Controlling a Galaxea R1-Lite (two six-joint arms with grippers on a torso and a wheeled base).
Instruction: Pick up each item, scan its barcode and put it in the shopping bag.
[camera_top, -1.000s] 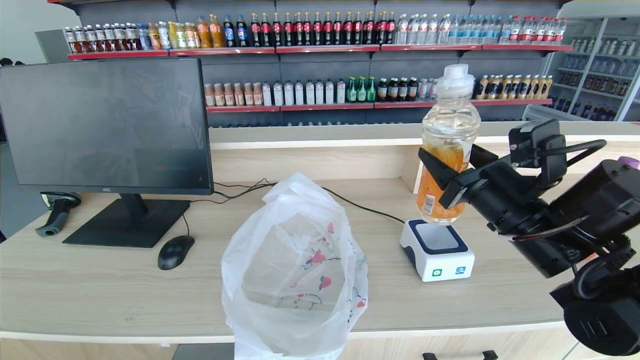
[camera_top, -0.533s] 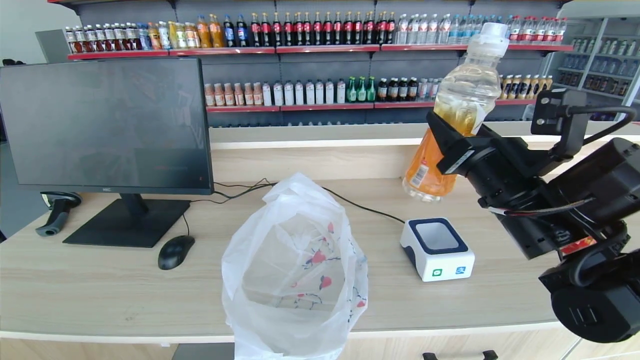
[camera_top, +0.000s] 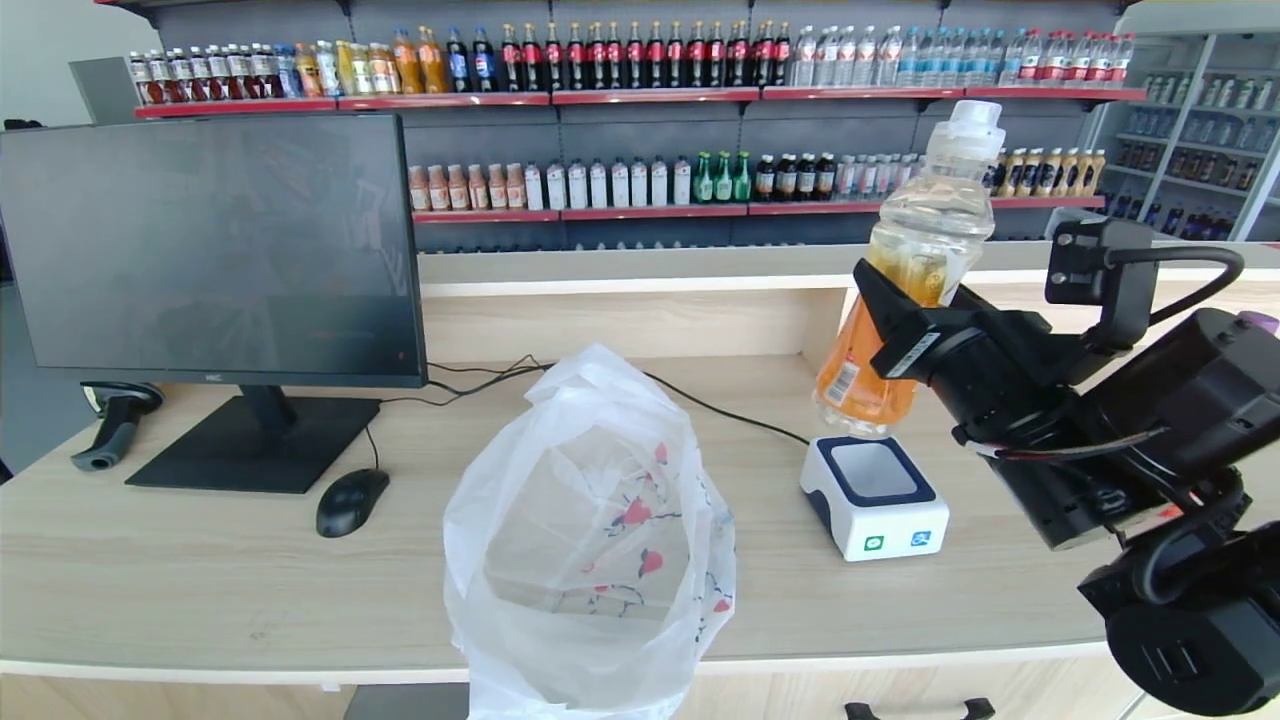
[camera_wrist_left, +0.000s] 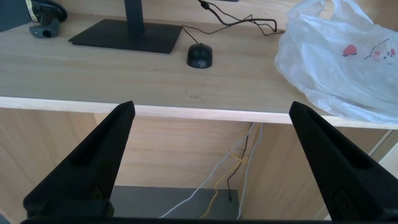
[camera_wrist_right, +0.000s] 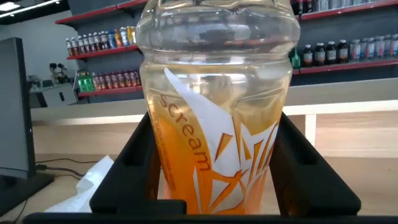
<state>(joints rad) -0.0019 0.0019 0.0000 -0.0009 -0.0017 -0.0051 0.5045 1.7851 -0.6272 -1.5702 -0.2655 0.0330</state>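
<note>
Just above the scanner (camera_top: 873, 497) beside the shopping bag (camera_top: 590, 540), right pincer (camera_top: 900, 310) pinches the bottle (camera_top: 925, 225); left pincer (camera_wrist_left: 211, 111) spread.

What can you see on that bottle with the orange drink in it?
The bottle is clear plastic with a white cap. It holds an orange drink, deeper orange lower down, and wears an orange and white wrapper with a small barcode patch near its base. It is tilted, with the cap leaning toward the robot's right. The right gripper clamps its black fingers around the bottle's middle and holds it up over the white scanner on the wooden counter. Whether its base touches the scanner cannot be told.
</note>
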